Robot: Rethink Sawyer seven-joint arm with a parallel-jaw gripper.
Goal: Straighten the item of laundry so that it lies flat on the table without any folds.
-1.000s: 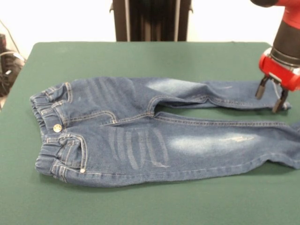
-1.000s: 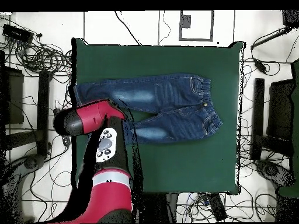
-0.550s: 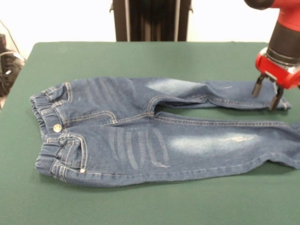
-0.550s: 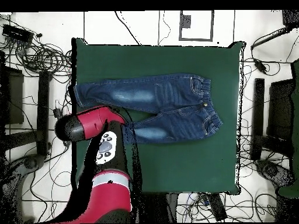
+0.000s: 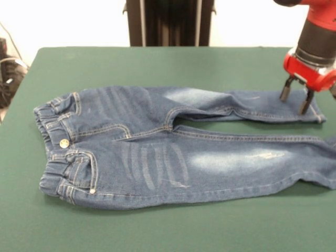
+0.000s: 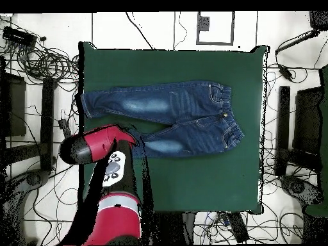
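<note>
The item of laundry, a small pair of blue jeans (image 5: 173,147) (image 6: 173,115), lies spread on the green table (image 5: 157,63) (image 6: 192,173), waistband at the front view's left and both legs running right. The far leg is narrow and creased near the crotch. My gripper (image 5: 295,99) hangs open just above the cuff end of that far leg, its two dark fingers pointing down with nothing between them. In the overhead view the red arm (image 6: 96,144) covers the gripper and the end of that leg.
The near leg's cuff reaches the table's right edge in the front view. Cables and equipment (image 6: 38,57) lie on the floor around the table. A dark stand (image 5: 169,22) rises behind the far edge.
The gripper has drifted a little left and away over the far leg's cuff, staying open. The jeans have not moved.
</note>
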